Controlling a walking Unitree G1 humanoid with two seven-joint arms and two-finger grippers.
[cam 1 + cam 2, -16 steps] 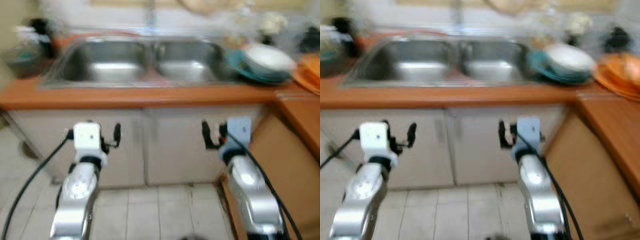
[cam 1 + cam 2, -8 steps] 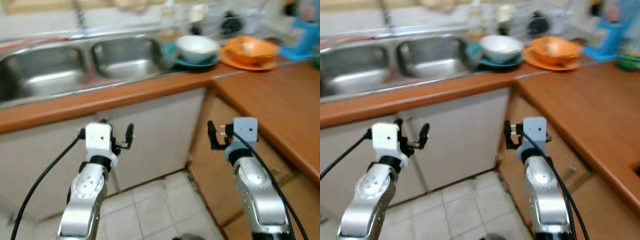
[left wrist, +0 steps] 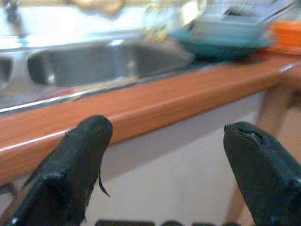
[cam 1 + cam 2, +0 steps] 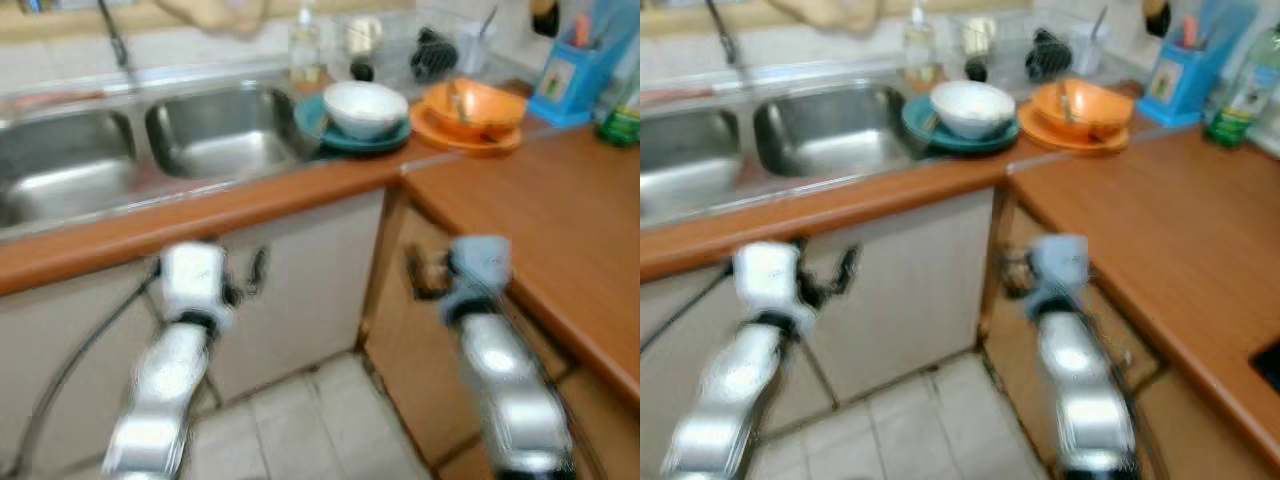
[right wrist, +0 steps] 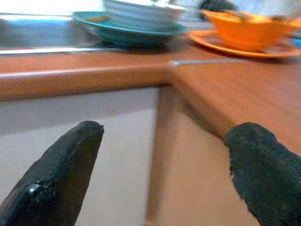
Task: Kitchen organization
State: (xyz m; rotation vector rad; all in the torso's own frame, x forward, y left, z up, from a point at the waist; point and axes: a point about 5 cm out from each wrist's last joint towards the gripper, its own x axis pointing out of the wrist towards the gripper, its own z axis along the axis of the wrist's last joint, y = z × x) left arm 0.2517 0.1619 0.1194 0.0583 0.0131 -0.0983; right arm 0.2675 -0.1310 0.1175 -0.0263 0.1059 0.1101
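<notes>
A white bowl (image 4: 365,107) rests on a teal plate (image 4: 330,135) on the orange counter, just right of the steel double sink (image 4: 200,130). Beside them an orange bowl (image 4: 475,103) stands on an orange plate (image 4: 460,137). Both arms are held out low in front of the cabinet, below the counter edge. My left gripper (image 4: 212,270) is open with nothing in it, and the left wrist view shows its fingers (image 3: 84,146) spread before the sink edge. My right gripper (image 4: 430,275) is open and holds nothing, facing the counter's corner (image 5: 174,66).
The counter (image 4: 540,210) turns and runs along the right side. At the back stand a blue utensil holder (image 4: 560,75), a green bottle (image 4: 1240,95), a dish rack (image 4: 420,45) and a soap bottle (image 4: 303,45). White cabinet doors (image 4: 300,270) and tiled floor (image 4: 300,430) lie below.
The whole picture has swung from the sink toward the right corner of the counter, so the camera turned. Both grippers keep the same open pose. The arms look blurred now.
</notes>
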